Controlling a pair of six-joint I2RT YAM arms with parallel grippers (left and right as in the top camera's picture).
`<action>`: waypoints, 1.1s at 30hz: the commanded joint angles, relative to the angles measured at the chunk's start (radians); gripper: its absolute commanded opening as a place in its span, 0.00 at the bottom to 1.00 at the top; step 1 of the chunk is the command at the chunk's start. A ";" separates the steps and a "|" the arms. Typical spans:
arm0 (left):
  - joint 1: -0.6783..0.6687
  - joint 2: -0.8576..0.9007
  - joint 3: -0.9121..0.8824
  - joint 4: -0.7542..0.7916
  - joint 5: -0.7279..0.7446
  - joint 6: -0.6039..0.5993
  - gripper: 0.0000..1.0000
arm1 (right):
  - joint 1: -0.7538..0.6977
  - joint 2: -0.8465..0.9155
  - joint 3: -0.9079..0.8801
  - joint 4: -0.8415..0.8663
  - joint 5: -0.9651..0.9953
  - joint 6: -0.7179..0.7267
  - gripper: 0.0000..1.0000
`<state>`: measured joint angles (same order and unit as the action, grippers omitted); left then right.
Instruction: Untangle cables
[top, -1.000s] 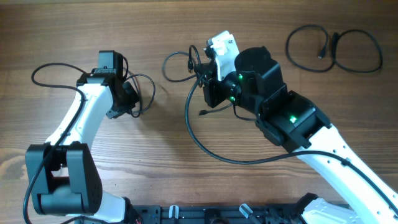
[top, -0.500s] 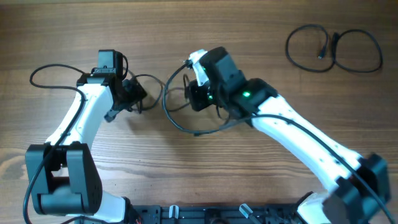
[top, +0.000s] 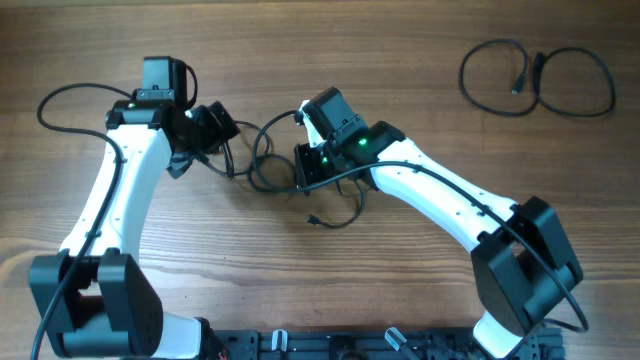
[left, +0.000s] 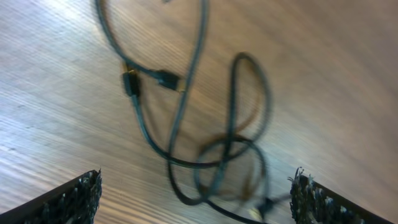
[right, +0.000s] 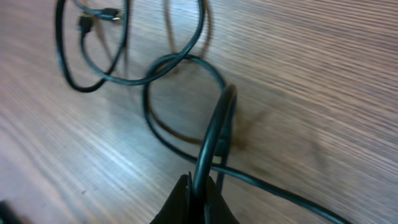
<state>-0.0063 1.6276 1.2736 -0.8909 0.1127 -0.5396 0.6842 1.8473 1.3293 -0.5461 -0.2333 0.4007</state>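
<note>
- A tangle of black cables (top: 262, 160) lies on the wooden table (top: 400, 60), left of centre, between the two arms.
- The left gripper (top: 218, 128) is at the tangle's left edge. In its wrist view its fingers (left: 71, 199) stand wide apart with nothing between them. The loops and two small plugs (left: 165, 79) lie flat on the wood beneath.
- The right gripper (right: 198, 200) is pinched together on one strand (right: 214, 124) of the tangle, which arches up off the table into its fingertips.
- Two more cables (top: 535, 80), in loose loops, lie near the table's far right corner, well apart from both arms.
</note>
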 joint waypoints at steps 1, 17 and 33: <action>0.005 -0.026 0.040 0.005 0.193 0.014 1.00 | -0.021 0.028 0.002 0.001 0.098 0.029 0.05; -0.035 -0.025 0.037 0.004 0.238 -0.002 1.00 | -0.132 0.027 0.002 0.024 -0.115 -0.105 0.04; -0.037 -0.025 0.037 0.082 0.773 -0.418 1.00 | -0.266 0.027 0.002 0.232 -0.972 -0.309 0.04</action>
<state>-0.0433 1.6180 1.2953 -0.8108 0.6941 -0.7635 0.4213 1.8519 1.3293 -0.3862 -1.0313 0.0486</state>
